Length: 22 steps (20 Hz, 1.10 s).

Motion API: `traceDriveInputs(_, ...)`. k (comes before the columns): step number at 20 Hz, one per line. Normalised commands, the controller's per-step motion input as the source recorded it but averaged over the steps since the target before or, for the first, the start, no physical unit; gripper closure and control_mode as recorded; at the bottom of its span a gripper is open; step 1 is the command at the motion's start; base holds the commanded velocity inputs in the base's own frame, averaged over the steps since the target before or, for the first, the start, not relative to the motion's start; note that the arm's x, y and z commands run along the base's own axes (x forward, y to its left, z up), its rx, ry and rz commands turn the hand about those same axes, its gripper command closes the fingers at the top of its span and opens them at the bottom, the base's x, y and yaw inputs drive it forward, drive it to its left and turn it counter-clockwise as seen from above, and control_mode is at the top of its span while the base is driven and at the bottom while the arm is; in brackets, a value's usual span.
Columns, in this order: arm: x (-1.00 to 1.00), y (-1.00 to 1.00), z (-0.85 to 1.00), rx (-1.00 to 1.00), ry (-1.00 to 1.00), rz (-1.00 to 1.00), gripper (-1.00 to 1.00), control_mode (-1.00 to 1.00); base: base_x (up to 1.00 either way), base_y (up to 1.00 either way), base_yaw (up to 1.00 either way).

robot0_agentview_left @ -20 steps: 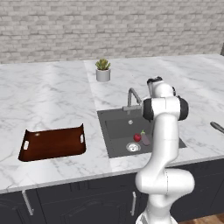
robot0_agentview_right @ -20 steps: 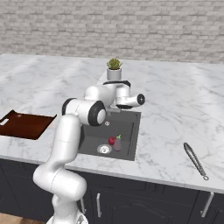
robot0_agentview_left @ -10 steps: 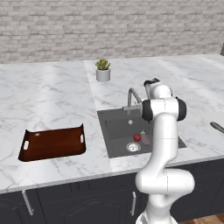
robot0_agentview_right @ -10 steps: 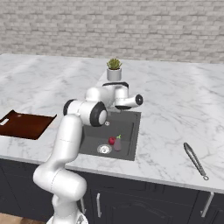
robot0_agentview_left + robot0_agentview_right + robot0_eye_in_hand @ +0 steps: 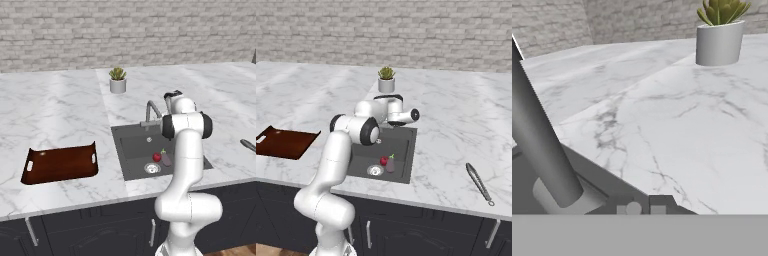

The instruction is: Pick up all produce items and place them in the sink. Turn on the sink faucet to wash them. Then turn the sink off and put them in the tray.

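Red fruit (image 5: pixel 156 157) and purple vegetable (image 5: pixel 166 159) lie touching in the sink (image 5: pixel 131 145), beside the drain (image 5: pixel 151 168); vegetable's long axis runs front to back, green tip toward the faucet (image 5: pixel 151 114); claw (image 5: pixel 643 206) pressed together, low by the faucet base, holding nothing visible; arm hides the sink's right part in the left view; tray (image 5: pixel 60 162) on the counter (image 5: pixel 55 110), left of the sink, cut off at the right view's edge; faucet top cropped in the hand view.
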Motion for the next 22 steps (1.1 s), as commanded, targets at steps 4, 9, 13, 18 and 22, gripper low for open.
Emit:
traceDriveInputs(4, 0.00, 0.00, 0.00, 0.00, 0.00, 0.00, 1.00, -1.00, 0.00, 0.00, 0.00)
traceDriveInputs(9, 0.00, 0.00, 0.00, 0.00, 0.00, 0.00, 1.00, -1.00, 0.00, 0.00, 0.00)
traceDriveInputs(13, 0.00, -0.02, 0.00, 0.00, 0.00, 0.00, 1.00, -1.00, 0.00, 0.00, 0.00)
traceDriveInputs(18, 0.00, -0.25, -0.01, 0.04, 0.01, 0.00, 1.00, -1.00, 0.00, 0.00, 0.00)
traceDriveInputs(22, 0.00, -0.49, -0.09, 0.10, 0.03, 0.00, 1.00, -1.00, 0.00, 0.00, 0.00)
